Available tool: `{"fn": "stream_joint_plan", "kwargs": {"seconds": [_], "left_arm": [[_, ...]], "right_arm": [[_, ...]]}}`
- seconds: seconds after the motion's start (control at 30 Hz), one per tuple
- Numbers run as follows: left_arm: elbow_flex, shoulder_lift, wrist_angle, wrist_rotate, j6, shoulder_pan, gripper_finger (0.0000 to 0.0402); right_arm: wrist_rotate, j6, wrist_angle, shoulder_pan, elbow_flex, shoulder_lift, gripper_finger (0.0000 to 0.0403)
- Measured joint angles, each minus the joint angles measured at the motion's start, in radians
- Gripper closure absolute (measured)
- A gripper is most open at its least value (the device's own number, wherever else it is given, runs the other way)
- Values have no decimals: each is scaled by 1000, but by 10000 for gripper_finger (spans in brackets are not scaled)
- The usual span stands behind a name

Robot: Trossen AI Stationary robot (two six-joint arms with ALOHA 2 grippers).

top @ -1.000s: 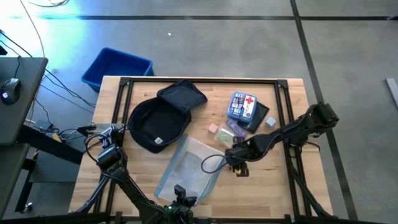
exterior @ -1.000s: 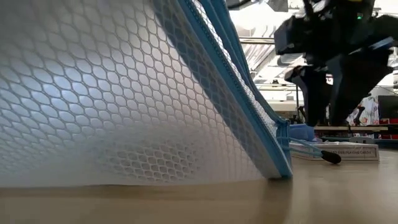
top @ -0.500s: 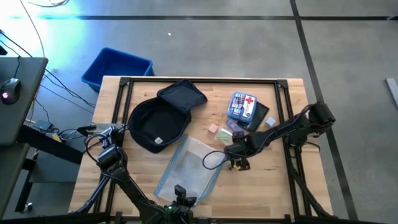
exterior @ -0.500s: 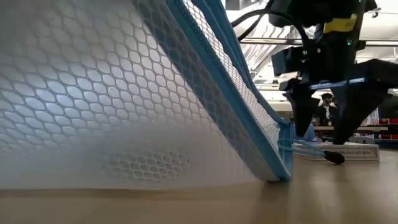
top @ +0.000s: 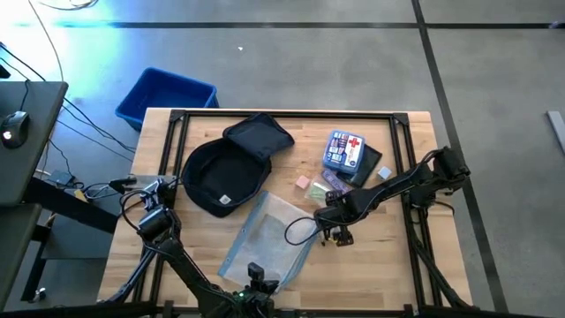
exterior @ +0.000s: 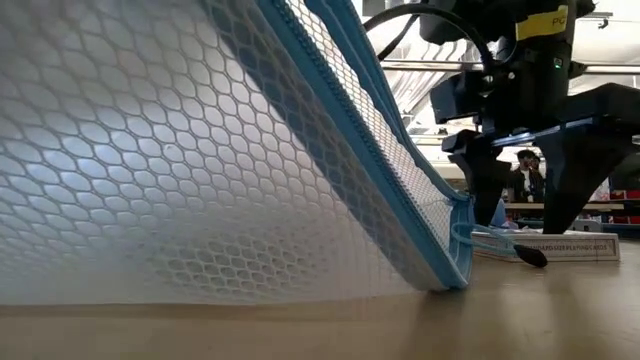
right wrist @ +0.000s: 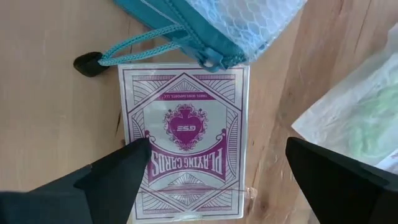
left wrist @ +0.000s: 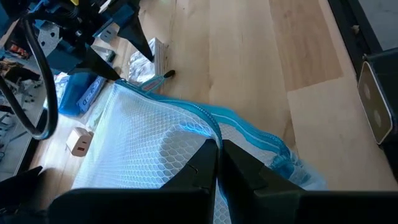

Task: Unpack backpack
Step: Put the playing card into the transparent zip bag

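Note:
The dark navy backpack (top: 225, 168) lies open on the table's far left part, with no gripper on it. A white mesh pouch (top: 269, 231) with a blue zip lies near the table's middle. My left gripper (top: 256, 268) is shut on its near end. A purple box of playing cards (right wrist: 186, 124) lies flat on the wood by the pouch's cord end. My right gripper (right wrist: 217, 162) hangs open above the box, pointing down, one finger on either side of it without touching. My left gripper pinches the mesh pouch between its two fingers at the blue zip edge (left wrist: 211, 132), near the pouch's near end. It comes from the table's near side, slanting down. That end is raised, and the pouch slopes down to its cord end (exterior: 450, 272), which rests on the table.
A blue first-aid kit (top: 344, 150) with a red cross, a black item (top: 369, 168), a clear bag and small packets (top: 313, 187) lie beyond my right gripper. A black toggle on a blue cord (right wrist: 87, 64) lies by the cards. A blue bin (top: 166, 95) stands on the floor beyond the far left corner.
My right gripper has sunk a little toward the card box, shifting slightly toward the table's far side, and its fingers have spread wider. The mesh pouch and my left gripper have kept still.

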Motion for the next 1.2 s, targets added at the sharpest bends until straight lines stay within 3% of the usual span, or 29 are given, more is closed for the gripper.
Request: {"fn": "stream_joint_plan", "kwargs": {"seconds": [0.4,0.77,0.87,1.0,1.2], "left_arm": [[0,0,0,7,-1,0,402],[0,0,0,18,-17,0,402],[0,0,-1,18,-17,0,402],[0,1,-8,17,-17,0,402],[0,2,-16,0,-34,1,402]], "right_arm": [[-8,71,-62,31,65,4,34],[-13,73,-58,53,73,142,34],[-21,79,-57,52,73,158,55],[-19,86,-73,58,72,146,125],[-11,217,-139,112,60,62,126]]}}
